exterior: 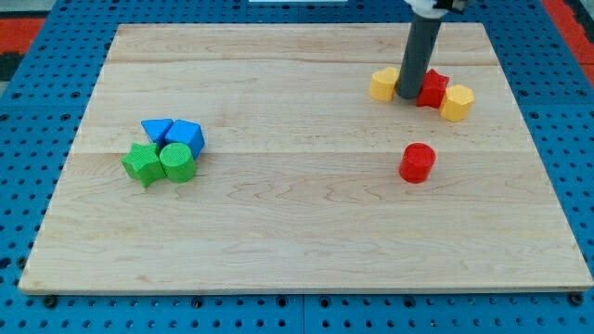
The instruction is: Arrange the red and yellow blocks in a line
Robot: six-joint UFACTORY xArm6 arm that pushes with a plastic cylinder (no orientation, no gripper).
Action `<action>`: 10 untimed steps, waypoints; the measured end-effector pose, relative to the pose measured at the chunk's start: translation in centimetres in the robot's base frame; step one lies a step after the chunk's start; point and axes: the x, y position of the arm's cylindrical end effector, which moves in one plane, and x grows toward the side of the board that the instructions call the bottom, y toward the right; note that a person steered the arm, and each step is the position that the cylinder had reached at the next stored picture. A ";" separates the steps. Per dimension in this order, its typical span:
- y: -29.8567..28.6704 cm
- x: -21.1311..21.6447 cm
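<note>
Our tip (409,96) rests on the worktop (297,232) between the yellow block (383,83) on the view's left and a red block (432,88); another yellow block (457,102) touches that red one's right. We carry no claw, only the rod. The red cylinder (417,162) lies apart, toward the view's bottom from our tip, so it probably needs nudging up into the row.

surface: pale wooden board (278,241) | surround: blue perforated base (37,130)
</note>
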 end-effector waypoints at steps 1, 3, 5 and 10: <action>4.1 -5.7; 13.1 -0.3; 2.7 3.4; 5.8 6.2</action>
